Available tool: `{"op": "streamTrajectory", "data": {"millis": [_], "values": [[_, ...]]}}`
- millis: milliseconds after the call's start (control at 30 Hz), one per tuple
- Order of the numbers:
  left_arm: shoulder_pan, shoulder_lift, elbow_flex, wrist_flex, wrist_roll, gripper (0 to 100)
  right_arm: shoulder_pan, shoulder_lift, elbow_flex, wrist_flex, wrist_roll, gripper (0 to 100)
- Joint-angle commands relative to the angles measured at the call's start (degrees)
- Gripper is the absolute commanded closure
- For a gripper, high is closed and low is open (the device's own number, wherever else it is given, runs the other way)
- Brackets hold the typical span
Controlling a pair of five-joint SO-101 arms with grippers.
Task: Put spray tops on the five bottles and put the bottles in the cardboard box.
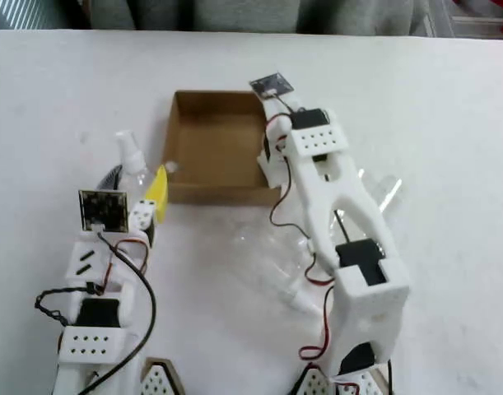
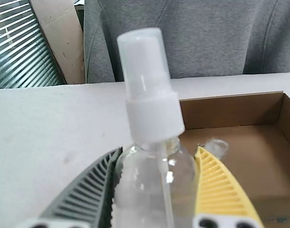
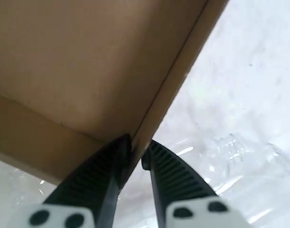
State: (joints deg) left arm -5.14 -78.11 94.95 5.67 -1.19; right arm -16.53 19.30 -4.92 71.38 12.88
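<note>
A clear bottle (image 2: 154,190) with a white spray top (image 2: 149,95) stands upright between the grey and yellow fingers of my left gripper (image 2: 158,152), which is shut on its body. In the high view this bottle (image 1: 129,158) is just left of the open cardboard box (image 1: 218,103). My right gripper (image 3: 136,148) pinches the box's wall (image 3: 168,95) near a corner, one finger inside and one outside; from above it (image 1: 270,169) is at the box's near right corner. Several clear bottles without tops (image 1: 267,247) lie on the table in front of the box.
Another clear bottle (image 1: 381,191) lies right of the right arm, also seen as the bottle (image 3: 235,152) beside the box. A small clear piece (image 2: 213,145) sits at the box's left edge. A white piece (image 1: 299,298), perhaps a loose spray top, lies by the right arm's base.
</note>
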Motion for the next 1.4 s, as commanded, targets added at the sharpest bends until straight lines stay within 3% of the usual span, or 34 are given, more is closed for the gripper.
{"op": "streamTrajectory", "data": {"millis": [0,400,767,1067,1167,1367], "values": [[-0.31,0.40,-0.53,-0.70,-0.62,90,0.57,-4.44,3.43,-4.09,1.76,98.1],[-0.40,0.40,-0.53,-0.70,-0.62,90,0.48,-4.35,5.27,-4.70,10.11,95.7],[-0.31,0.40,-0.53,-0.70,-0.62,90,0.40,-6.29,4.22,-4.18,9.76,73.2],[-0.22,0.40,-0.53,-0.70,-0.62,90,0.48,-13.14,-3.52,7.08,5.10,71.8],[-0.31,0.40,-0.53,-0.70,-0.62,90,0.92,-14.64,-3.43,10.95,1.14,74.4],[0.31,0.40,-0.70,-9.32,-0.53,90,5.05,-17.54,-2.20,18.42,-1.14,98.6]]}}
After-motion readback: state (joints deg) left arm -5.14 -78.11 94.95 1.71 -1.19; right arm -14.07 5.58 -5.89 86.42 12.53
